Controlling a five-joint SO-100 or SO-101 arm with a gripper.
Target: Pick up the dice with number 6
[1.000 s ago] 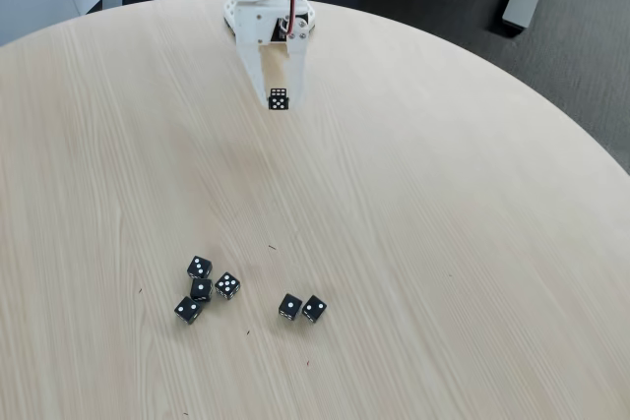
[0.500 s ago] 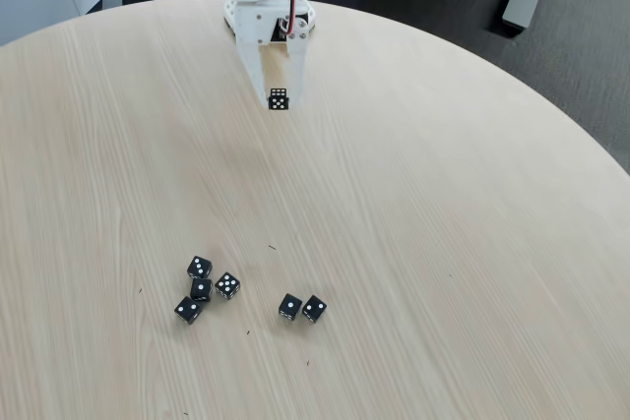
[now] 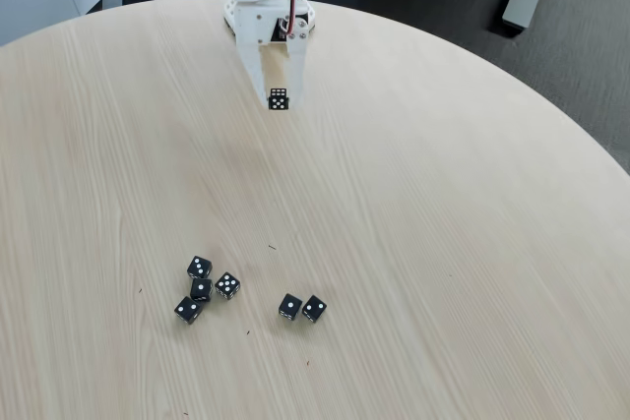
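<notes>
In the fixed view, the gripper (image 3: 278, 100) is sitting at the round table's (image 3: 443, 243) far side, the dice with number 6 (image 3: 279, 98) between its fingers. Four dice (image 3: 202, 288) are clustering near the front, a pair (image 3: 302, 308) lying just to their right.

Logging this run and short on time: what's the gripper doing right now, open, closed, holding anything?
Gripper: closed on the dice with number 6, held between its jaws at the far side of the table.

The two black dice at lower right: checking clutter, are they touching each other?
Not touching. The fixed view shows the left black die and right black die with a narrow gap.
</notes>
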